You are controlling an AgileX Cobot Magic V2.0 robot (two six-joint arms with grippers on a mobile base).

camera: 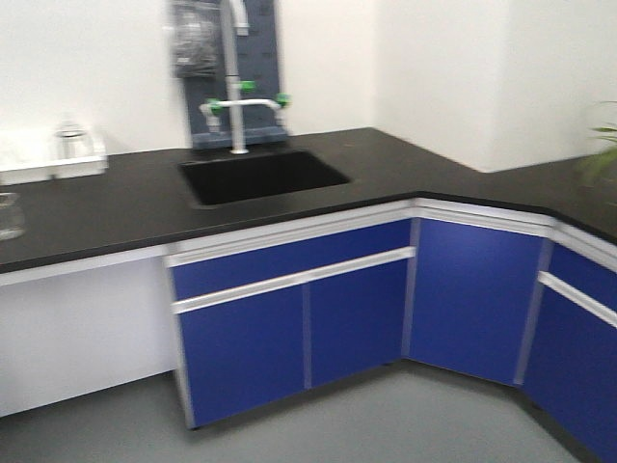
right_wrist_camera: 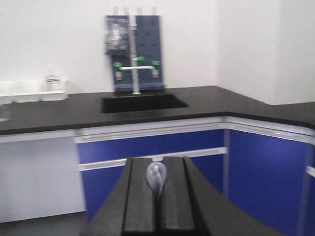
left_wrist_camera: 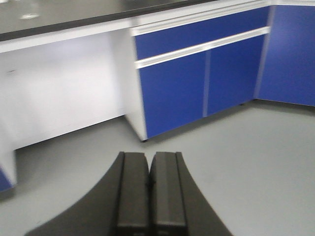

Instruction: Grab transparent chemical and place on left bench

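Observation:
In the right wrist view my right gripper (right_wrist_camera: 156, 161) is shut on a small clear teardrop-shaped piece, the transparent chemical (right_wrist_camera: 156, 175), which pokes up between the fingertips. It hangs in front of the blue cabinets, well short of the black bench (right_wrist_camera: 49, 114). My left gripper (left_wrist_camera: 149, 156) is shut with nothing between its pads and points level toward the cabinets. Neither gripper shows in the front view, where the left stretch of the bench (camera: 106, 207) lies beside the sink.
A black sink (camera: 260, 176) with a white faucet (camera: 236, 87) sits mid-bench. A white tray (camera: 58, 164) holding a clear glass vessel (camera: 69, 140) stands at the back left, and another glass jar (camera: 8, 214) at the left edge. Blue cabinets (camera: 289, 318) run below, turning a corner on the right.

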